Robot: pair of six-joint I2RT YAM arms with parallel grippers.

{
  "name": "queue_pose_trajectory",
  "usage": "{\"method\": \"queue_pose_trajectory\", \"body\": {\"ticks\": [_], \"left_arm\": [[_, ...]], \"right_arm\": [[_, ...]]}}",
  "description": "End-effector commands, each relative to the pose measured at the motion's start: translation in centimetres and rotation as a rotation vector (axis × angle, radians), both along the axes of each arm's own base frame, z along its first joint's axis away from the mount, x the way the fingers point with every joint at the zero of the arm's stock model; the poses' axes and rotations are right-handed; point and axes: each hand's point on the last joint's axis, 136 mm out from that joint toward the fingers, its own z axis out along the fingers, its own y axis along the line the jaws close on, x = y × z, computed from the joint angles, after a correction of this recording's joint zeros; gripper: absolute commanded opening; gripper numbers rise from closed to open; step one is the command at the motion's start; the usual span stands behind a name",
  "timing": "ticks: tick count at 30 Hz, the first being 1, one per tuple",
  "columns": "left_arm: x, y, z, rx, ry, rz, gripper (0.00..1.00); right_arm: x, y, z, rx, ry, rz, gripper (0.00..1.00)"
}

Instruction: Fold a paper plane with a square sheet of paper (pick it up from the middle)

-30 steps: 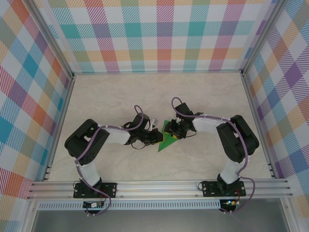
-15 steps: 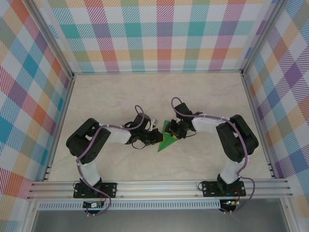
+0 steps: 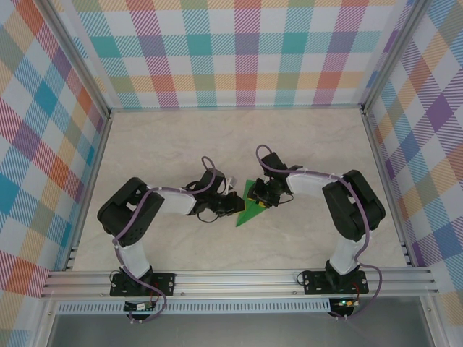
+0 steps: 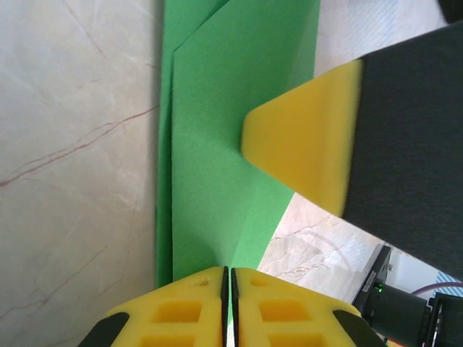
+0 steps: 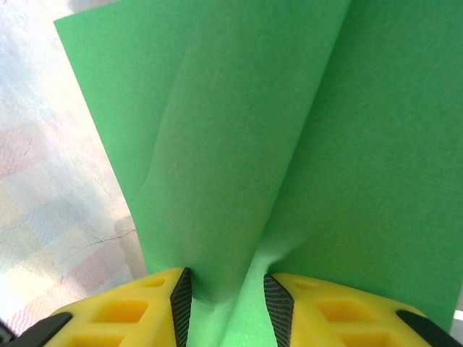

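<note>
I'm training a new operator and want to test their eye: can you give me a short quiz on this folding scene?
1. True or false: the left claw has its jaws wide apart.
2. What colour is the paper on the side that shows? A red, B green, C blue.
3. Fill in: in the top view, the paper sits ____ the left claw and the right claw.

Key: 1 false; 2 B; 3 between.
</note>
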Motion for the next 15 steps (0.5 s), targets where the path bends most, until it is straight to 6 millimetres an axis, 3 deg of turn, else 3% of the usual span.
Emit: {"method": "queue_pose_trajectory", "body": {"ticks": [1,7,15], "left_arm": [[0.9,-0.4,3.5,-0.042,-0.091,0.012,0.13],[0.5,-0.5,3.7,-0.063,-0.091,0.002,0.13],[0.1,-1.3,1.9,-0.044,-0.039,-0.029,0.11]], "right_arm": [[-4.8,-5.2,-6.1,-0.262,0.206,-0.044,0.38],[-4.7,-5.2,-6.2,-0.263,0.207,-0.046,0.38],[-4.8,-5.2,-6.2,-0.264,0.209,-0.047,0.38]]}}
